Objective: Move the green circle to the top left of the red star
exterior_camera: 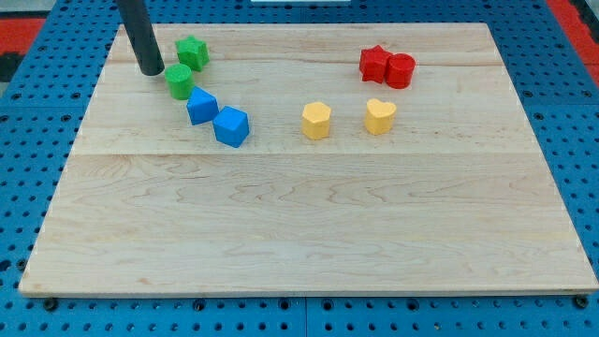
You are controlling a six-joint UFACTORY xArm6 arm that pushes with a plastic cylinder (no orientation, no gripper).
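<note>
The green circle (180, 81) sits at the board's upper left. My tip (151, 70) rests just to its left, close to touching it. A green star (192, 51) lies just above and right of the circle. The red star (374, 63) is at the upper right, touching a red cylinder (401, 70) on its right side.
Two blue blocks (201, 106) (231, 126) lie just below and right of the green circle. A yellow hexagon-like block (316, 121) and a yellow heart (380, 116) sit in the upper middle. The wooden board (299, 225) lies on a blue pegboard.
</note>
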